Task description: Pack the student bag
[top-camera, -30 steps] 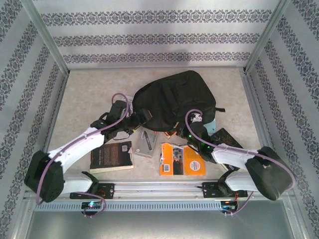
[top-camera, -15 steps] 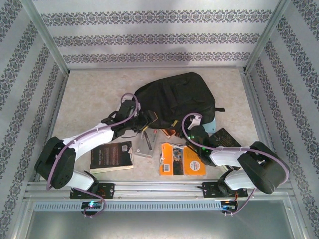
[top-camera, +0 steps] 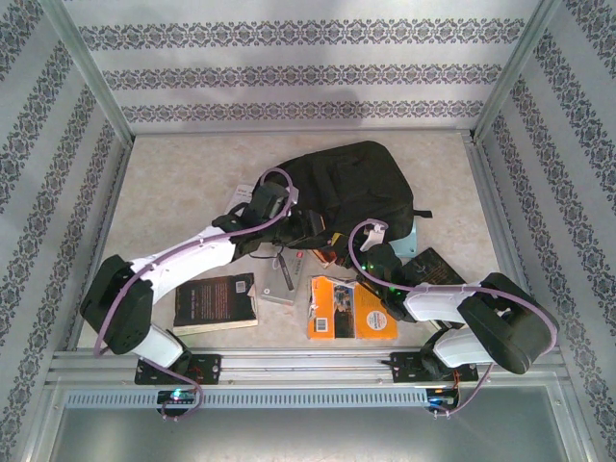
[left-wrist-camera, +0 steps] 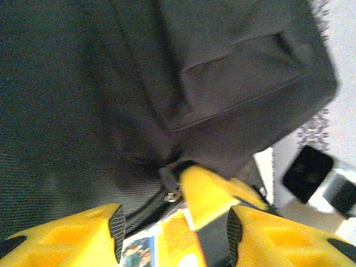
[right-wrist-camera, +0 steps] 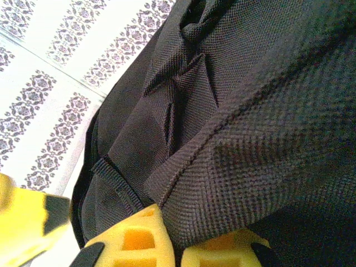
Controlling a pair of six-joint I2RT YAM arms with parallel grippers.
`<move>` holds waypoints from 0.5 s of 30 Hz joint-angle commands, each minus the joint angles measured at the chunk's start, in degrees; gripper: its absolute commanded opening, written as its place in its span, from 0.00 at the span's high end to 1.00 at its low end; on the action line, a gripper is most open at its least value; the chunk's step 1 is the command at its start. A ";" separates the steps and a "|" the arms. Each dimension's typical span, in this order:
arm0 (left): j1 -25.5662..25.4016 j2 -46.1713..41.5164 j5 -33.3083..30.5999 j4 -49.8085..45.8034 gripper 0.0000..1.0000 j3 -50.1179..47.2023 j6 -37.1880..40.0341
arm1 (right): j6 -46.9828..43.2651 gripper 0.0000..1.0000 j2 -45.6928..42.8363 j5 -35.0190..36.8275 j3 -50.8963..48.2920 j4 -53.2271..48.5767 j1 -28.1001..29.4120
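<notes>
Several books (top-camera: 215,301) are left on the table (top-camera: 164,192) beside the bag (top-camera: 356,183), mid-table; packing is judged barely begun. Bag fabric is pinched by the right gripper (right-wrist-camera: 177,247); left gripper (left-wrist-camera: 175,228) is held parted at its zip.

student bag (top-camera: 351,183) behind; left book (top-camera: 216,301), right book (top-camera: 351,308) before it, apart

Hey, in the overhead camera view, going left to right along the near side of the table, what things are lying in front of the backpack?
Dark-covered book → small grey flat item → orange book → black book
</notes>
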 commanded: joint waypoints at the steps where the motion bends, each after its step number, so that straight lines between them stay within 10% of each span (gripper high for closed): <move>1: -0.37 -1.91 -3.77 -4.92 0.47 0.29 4.15 | -2.16 1.00 -1.69 0.93 -0.51 3.12 0.88; 15: 7.85 -13.76 -4.47 -5.98 0.45 -12.22 0.87 | -2.88 1.00 -5.22 1.03 -0.75 -1.21 0.82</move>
